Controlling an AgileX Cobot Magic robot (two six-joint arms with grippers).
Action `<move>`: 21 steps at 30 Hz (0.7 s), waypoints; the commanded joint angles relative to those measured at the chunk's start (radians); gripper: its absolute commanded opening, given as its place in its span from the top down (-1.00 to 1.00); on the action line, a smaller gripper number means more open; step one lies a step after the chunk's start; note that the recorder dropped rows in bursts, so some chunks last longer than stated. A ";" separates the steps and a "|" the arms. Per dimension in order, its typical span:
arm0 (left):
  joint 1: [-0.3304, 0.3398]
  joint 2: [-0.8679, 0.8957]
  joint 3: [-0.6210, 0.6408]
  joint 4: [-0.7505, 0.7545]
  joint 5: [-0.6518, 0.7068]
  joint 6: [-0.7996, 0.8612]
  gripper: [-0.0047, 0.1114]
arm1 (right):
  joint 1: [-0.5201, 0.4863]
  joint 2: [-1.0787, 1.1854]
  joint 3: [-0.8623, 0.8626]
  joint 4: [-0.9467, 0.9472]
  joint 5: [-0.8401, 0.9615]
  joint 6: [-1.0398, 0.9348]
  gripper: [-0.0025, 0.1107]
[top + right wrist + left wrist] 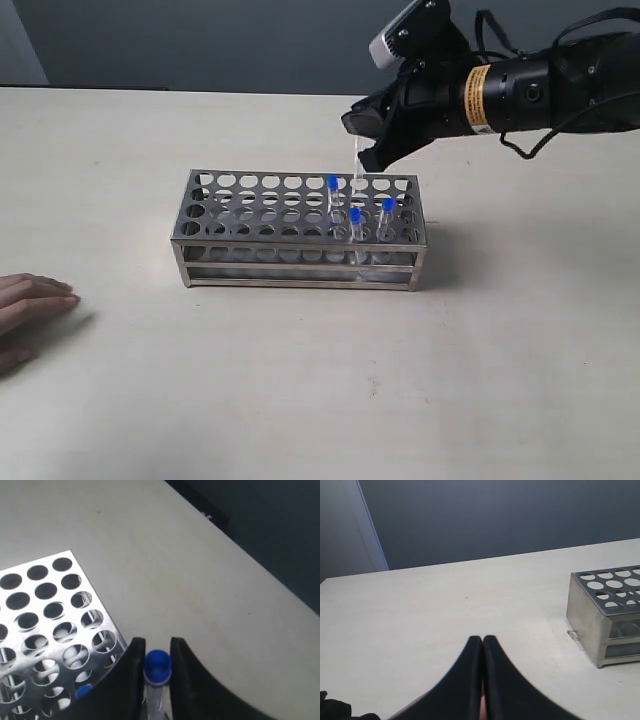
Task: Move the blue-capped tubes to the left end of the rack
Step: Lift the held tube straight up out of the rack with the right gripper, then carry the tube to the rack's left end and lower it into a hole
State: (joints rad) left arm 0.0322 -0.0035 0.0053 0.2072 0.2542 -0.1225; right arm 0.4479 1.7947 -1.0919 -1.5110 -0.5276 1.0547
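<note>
"So, where is the shiny steel perforated rack?"

"It stands on the pale worktop. Three slender clear tubes with bright blue caps sit upright in holes at its right end, as the exterior view has it."

"And the fourth blue-capped tube?"

"The black right end effector pinches it at the cap end, above the rack's right end. Whether its foot is in a hole, I cannot tell."

"The left end effector?"

"Pressed together with nothing between its fingers, low over the worktop and apart from the rack."

"Anything else?"

"A bare human hand lies flat on the worktop at the left edge of the exterior view."
</note>
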 commanded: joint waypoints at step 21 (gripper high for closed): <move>-0.004 0.003 -0.005 -0.005 -0.008 -0.001 0.90 | 0.326 0.184 -0.345 0.001 0.028 0.048 0.97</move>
State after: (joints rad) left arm 0.0322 -0.0035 0.0053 0.2072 0.2542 -0.1225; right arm 0.7609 1.9386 -1.4075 -1.5110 -0.5216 1.0962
